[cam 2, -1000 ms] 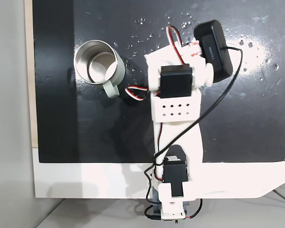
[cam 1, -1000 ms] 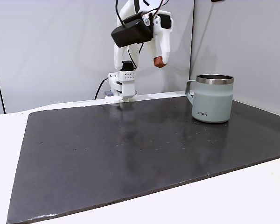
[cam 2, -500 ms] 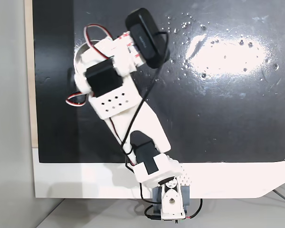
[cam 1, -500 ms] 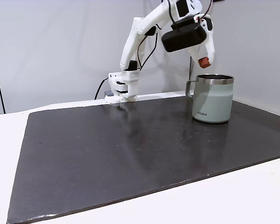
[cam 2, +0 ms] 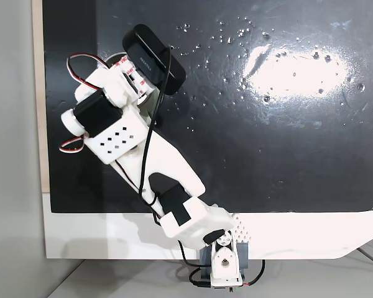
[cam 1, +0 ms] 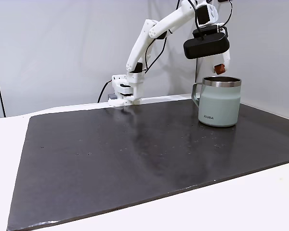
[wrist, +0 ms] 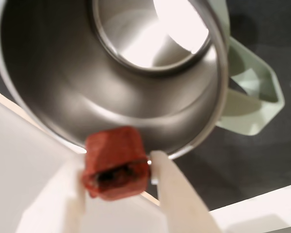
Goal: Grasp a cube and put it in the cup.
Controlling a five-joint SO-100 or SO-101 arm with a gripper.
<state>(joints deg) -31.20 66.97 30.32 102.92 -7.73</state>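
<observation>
White tabletop (cam 1: 260,202), covered over most of the frame by a glossy black mat (cam 1: 135,154) speckled with pale spots. On the mat at right of the side fixed view, a pale grey-green cup (cam 1: 220,102), upright, handle facing left. At the mat's far edge, the white arm base (cam 1: 124,91), bottom centre from above.

Cup (wrist: 136,97) mouth open below tool (wrist: 117,171); rim, handle (wrist: 252,97) only obstacles.
</observation>
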